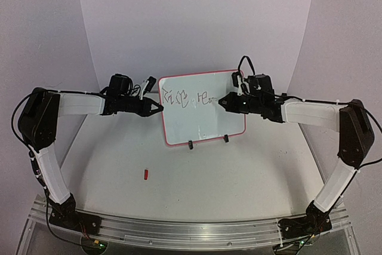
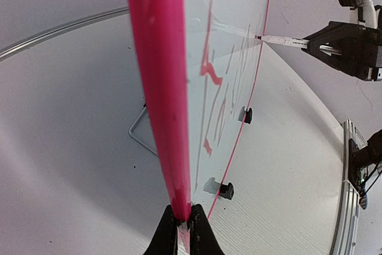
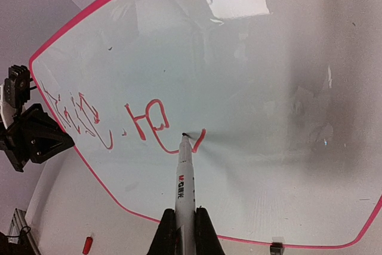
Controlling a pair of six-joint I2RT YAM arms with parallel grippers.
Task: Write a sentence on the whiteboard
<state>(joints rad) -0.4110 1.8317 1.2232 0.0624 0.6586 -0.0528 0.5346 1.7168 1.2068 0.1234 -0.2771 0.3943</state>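
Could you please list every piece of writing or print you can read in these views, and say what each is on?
"Raise, re": handwritten sentence on the whiteboard, unfinished; a loose scrawl, so this is my best reading.
Print on the marker barrel: "M&G 晨光".
No other text shows.

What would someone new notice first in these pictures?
The pink-framed whiteboard stands upright between the arms, with the left gripper clamped on its left edge. The right gripper holds a marker, tip on the board beside red writing. A small red piece lies nearer the arms.
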